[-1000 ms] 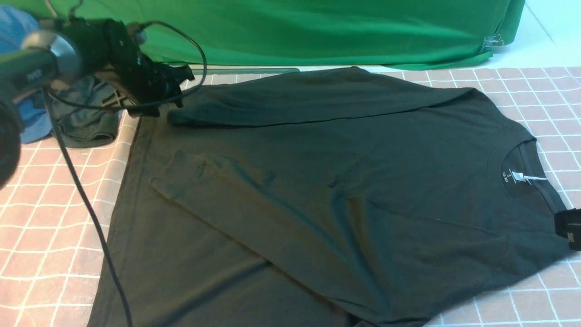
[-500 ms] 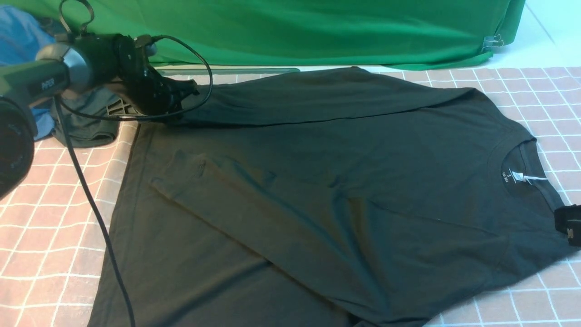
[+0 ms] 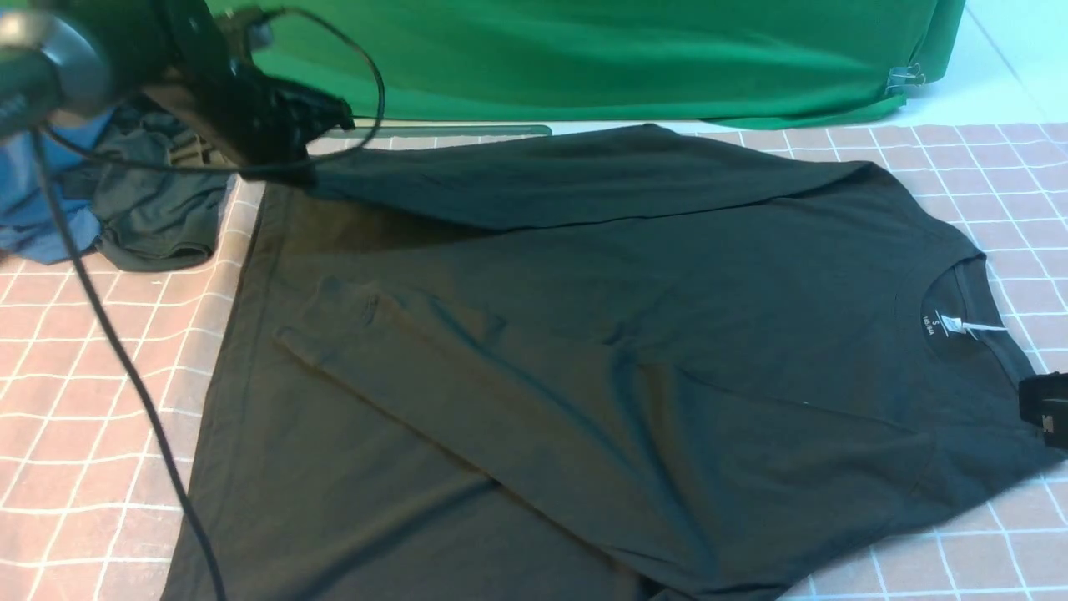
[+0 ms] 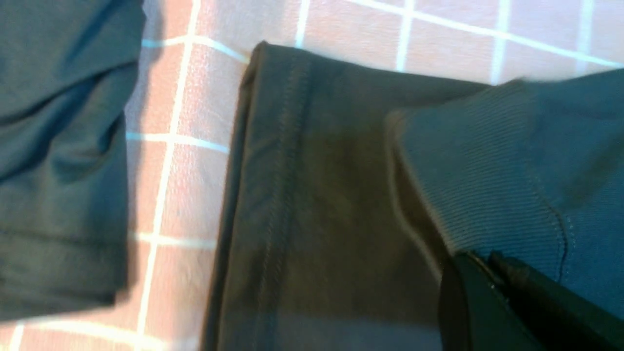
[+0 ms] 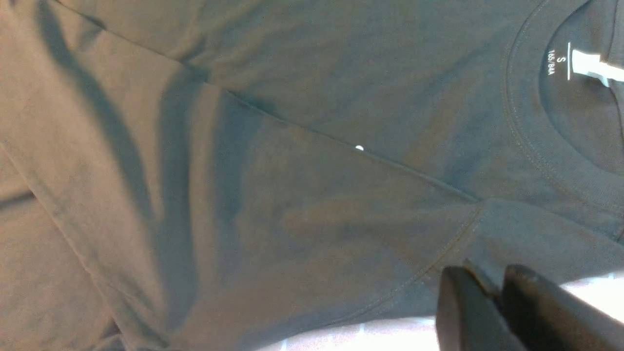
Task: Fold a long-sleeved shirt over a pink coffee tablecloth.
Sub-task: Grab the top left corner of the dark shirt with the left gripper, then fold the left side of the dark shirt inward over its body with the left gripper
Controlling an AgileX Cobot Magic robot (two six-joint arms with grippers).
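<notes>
The black long-sleeved shirt (image 3: pixel 584 334) lies spread on the pink coffee tablecloth (image 3: pixel 83 334), its collar and white neck label (image 3: pixel 972 325) at the right. One sleeve is folded across the body. The far sleeve runs along the back edge, and its ribbed cuff (image 4: pixel 487 170) is pinched in my left gripper (image 3: pixel 310 163), which is shut on it and holds it lifted above the shirt's hem (image 4: pixel 287 170). My right gripper (image 3: pixel 1045 416) hangs over the near shoulder seam (image 5: pixel 453 243), its jaws part open, with nothing seen between them.
A smaller dark grey-green garment (image 3: pixel 154 217) and a blue garment (image 3: pixel 37 221) are bunched at the back left. A green backdrop cloth (image 3: pixel 584 58) closes off the far side. The left arm's black cable (image 3: pixel 125 367) hangs over the cloth.
My left gripper came down onto the far sleeve's cuff, shut on it, and has risen with it. The right gripper has stayed put.
</notes>
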